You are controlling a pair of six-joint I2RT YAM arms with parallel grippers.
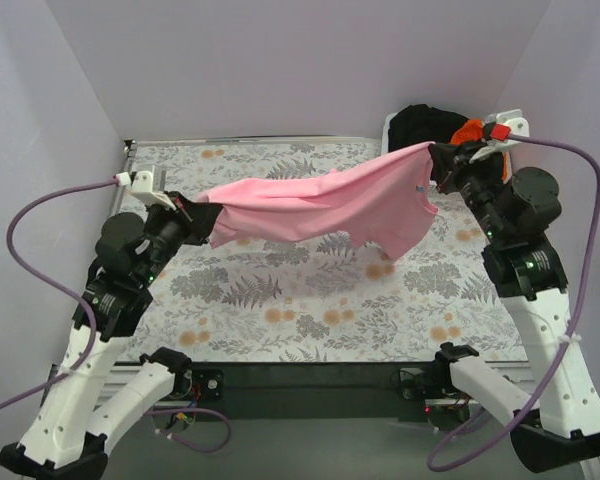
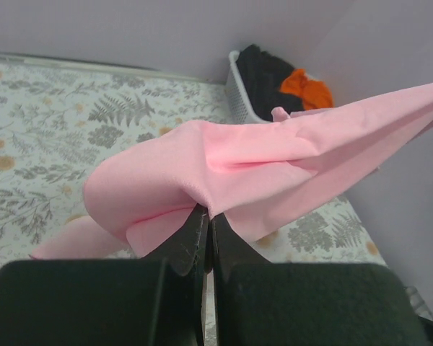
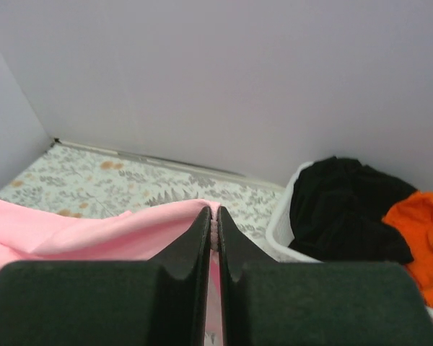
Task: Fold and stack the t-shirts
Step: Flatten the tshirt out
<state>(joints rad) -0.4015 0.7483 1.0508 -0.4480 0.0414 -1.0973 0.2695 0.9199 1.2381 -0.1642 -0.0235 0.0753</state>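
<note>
Overhead, pale lilac walls (image 1: 280,60) are enclosing a table (image 1: 280,310) covered in a grey print of ferns and orange blossoms. The light pink t-shirt (image 1: 330,205) is hanging above that surface, stretched in the air between both arms, its lower part sagging toward the cover on the right. The left gripper (image 1: 195,215) is clamping one bunched end, and the right gripper (image 1: 440,160) is pinching the opposite edge, jaws pressed tight on the cloth. Just behind it, a white lattice basket (image 1: 390,125) is holding the black t-shirt (image 1: 425,125) and the orange t-shirt (image 1: 468,130).
</note>
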